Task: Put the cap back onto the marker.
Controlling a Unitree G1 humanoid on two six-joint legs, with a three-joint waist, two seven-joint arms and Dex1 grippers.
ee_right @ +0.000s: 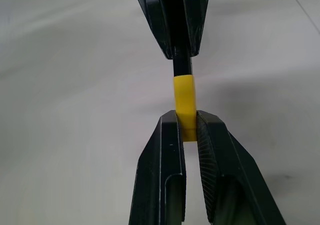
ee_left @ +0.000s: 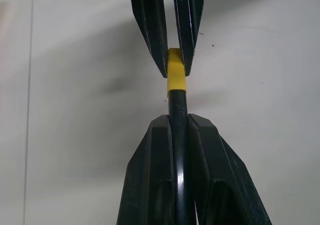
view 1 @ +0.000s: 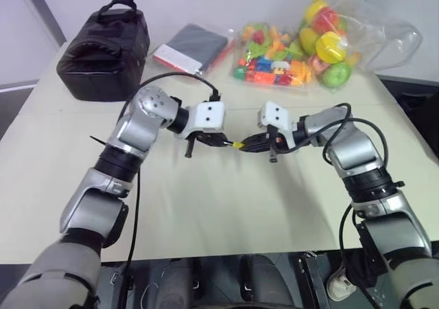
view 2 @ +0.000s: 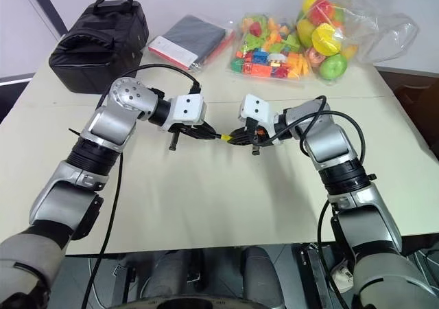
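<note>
Both grippers meet tip to tip above the middle of the table. My left gripper (view 1: 221,143) is shut on the marker (ee_left: 177,135), a thin black stick that runs out between its fingers (ee_left: 155,150). My right gripper (view 1: 250,145) is shut on the cap (ee_right: 183,95), a short bright yellow tube. The cap (view 1: 238,145) lies in line with the marker and sits over its end. Black shaft runs straight into yellow with no gap. The cap's far half is in plain view between the right fingers (ee_right: 165,150). Both things are held clear above the tabletop.
On the pale table (view 1: 206,206), a black bag (view 1: 103,48) stands at the far left. Beside it lies a flat dark pouch (view 1: 192,47). A clear bag of colourful toy bricks (view 1: 271,58) and a bag of toy fruit (view 1: 336,41) lie at the far right.
</note>
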